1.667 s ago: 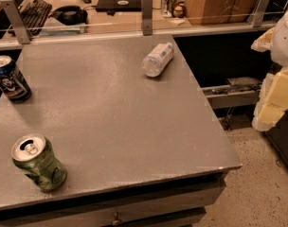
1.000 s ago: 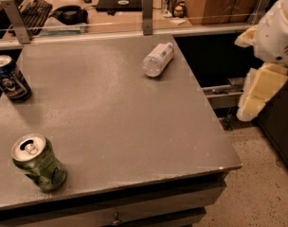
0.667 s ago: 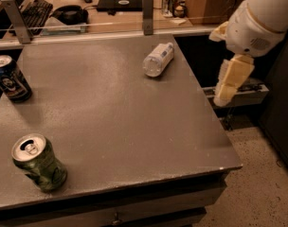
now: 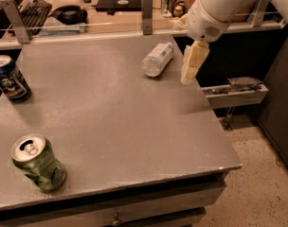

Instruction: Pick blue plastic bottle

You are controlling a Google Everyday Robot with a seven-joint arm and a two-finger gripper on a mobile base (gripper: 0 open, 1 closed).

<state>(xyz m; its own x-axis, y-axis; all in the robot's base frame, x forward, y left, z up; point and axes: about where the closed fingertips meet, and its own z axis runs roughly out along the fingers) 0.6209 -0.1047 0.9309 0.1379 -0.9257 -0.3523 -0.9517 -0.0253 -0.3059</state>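
Note:
The blue plastic bottle (image 4: 157,59) is a small clear bottle with a whitish label. It lies on its side on the grey table (image 4: 106,117), near the far right edge. My gripper (image 4: 191,66) hangs from the white arm (image 4: 215,8) just right of the bottle, over the table's right edge, with its cream fingers pointing down. It holds nothing that I can see.
A dark blue drink can (image 4: 9,78) stands at the table's left edge. A green drink can (image 4: 38,162) stands near the front left. A rail with posts (image 4: 147,6) runs behind the table, with a keyboard (image 4: 32,9) and desk clutter beyond. A metal shelf (image 4: 236,93) sits to the right.
My arm has swung in from the far right toward the table. The gripper now hangs close beside the bottle. The bottle and both cans have not moved.

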